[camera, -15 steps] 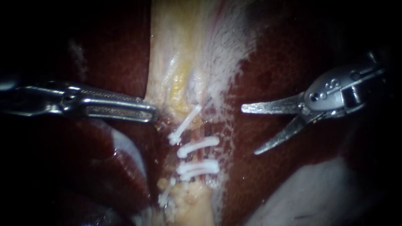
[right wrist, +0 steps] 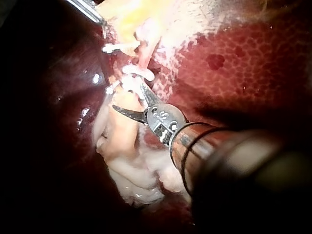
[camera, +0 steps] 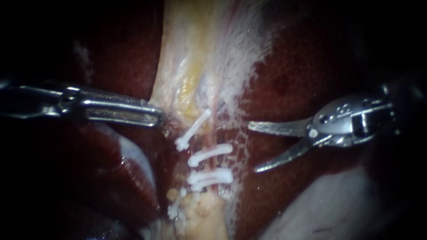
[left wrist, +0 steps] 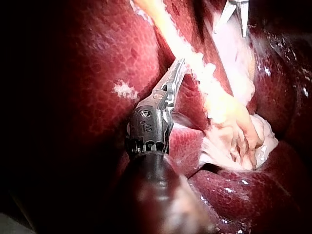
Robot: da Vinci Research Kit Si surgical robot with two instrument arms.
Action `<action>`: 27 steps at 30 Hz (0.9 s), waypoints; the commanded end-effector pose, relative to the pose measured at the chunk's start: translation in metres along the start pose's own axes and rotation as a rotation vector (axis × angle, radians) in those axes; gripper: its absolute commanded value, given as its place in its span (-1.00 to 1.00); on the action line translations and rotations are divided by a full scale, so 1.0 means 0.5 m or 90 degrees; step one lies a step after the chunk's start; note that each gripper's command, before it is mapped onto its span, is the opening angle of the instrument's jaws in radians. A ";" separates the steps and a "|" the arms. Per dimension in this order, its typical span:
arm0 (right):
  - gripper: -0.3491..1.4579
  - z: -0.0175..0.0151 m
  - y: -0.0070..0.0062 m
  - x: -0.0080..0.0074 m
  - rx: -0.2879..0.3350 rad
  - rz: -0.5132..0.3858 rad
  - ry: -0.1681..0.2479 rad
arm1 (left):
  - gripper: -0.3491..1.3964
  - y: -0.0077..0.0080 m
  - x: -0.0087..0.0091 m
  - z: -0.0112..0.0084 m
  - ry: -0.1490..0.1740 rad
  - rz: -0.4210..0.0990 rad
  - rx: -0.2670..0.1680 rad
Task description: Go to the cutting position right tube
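**Approach to the cutting position, partly done.** Four white clips (camera: 209, 155) are sitting across a band of pale tissue (camera: 178, 66). The right tube (camera: 217, 167) is showing as a reddish strand in the gap between the two middle clips.

The right instrument (camera: 252, 148) is hovering near the clips, over the liver (camera: 311, 66). Its two blades are gaping wide and gripping nothing. Both tips are pointing at the clips: the upper one is level with the top clip, the lower one level with the gap between the middle pair. No tube is lying between the blades yet, so by my judgement the last closing-in on that gap is what is left.

The left instrument (camera: 151, 115) is reaching in from the opposite side of the clips. Its jaws are pressing together on the edge of the pale tissue just above the top clip, apparently holding it taut.
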 end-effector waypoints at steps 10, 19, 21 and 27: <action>0.62 0.0023 -0.0004 -0.0008 0.057 0.069 -0.024 | -1.00 -0.0042 -0.0097 -0.0066 -0.035 0.023 -0.004; 0.23 0.0034 0.0009 -0.0009 0.063 0.095 -0.056 | -1.00 -0.0063 -0.0143 -0.0108 -0.049 0.031 -0.009; 0.20 0.0040 0.0015 -0.0010 0.060 0.099 -0.062 | -1.00 -0.0066 -0.0144 -0.0108 -0.049 0.031 -0.010; 0.01 0.0056 0.0035 -0.0008 0.057 0.108 -0.062 | -1.00 -0.0068 -0.0143 -0.0108 -0.049 0.031 -0.010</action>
